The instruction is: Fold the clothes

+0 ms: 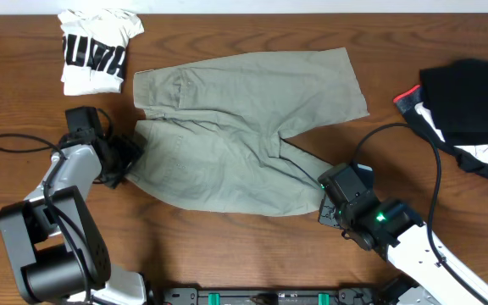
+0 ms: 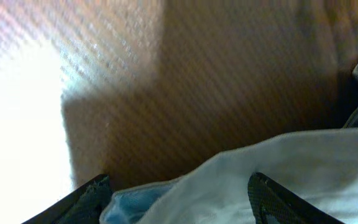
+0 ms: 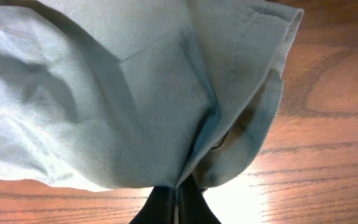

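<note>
khaki shorts (image 1: 244, 127) pinched in right tool (image 3: 178, 202); left tool (image 2: 179, 199) apparently open

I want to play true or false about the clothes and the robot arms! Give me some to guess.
1. The shorts lie spread out on the table. True.
2. The white tee lies on top of the shorts. False: it sits beside them, near a table corner.
3. The right pincer is pinched shut on a leg end of the shorts. True.
4. The dark pile of clothes is on the robot's left. False: it is on the right.
5. The left pincer is far from the shorts. False: it is open at their waist end, with cloth in its gap.
</note>
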Motion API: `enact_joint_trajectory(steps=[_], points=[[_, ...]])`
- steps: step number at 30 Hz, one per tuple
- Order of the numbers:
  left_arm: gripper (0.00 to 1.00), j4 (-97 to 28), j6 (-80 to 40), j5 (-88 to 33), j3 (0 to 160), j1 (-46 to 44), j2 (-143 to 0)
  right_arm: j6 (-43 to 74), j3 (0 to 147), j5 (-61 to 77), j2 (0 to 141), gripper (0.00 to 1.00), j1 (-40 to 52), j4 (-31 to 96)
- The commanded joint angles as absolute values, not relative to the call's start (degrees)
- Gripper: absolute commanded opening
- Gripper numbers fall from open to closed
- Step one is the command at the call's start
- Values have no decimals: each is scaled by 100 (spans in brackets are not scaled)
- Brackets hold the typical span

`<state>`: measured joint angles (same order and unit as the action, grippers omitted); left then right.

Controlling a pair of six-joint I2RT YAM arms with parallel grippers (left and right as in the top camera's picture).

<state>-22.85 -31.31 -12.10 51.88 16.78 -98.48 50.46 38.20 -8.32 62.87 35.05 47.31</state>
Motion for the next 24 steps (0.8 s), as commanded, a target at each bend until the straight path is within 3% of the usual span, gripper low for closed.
enact_joint_trajectory(steps=[1, 7, 10, 17, 24], points=[[70, -2298, -3138, -1267, 5000, 1706, -10278, 5068, 3868, -832, 6250, 1, 3450, 4737], [27, -2423, -3135, -1267, 5000, 1706, -10204, 5068, 3868, -810, 6250, 1, 3450, 4740], [14, -2622, -3135, -1264, 5000, 1706, -10086, 5068, 3868, -781, 6248, 1, 3450, 4737], [6, -3459, -3092, -1262, 5000, 1706, -9404, 5070, 4014, -639, 6246, 1, 3439, 4904], [6, -4388, -3050, -1260, 5000, 1706, -8364, 4950, 4735, -668, 6246, 1, 3441, 5662]])
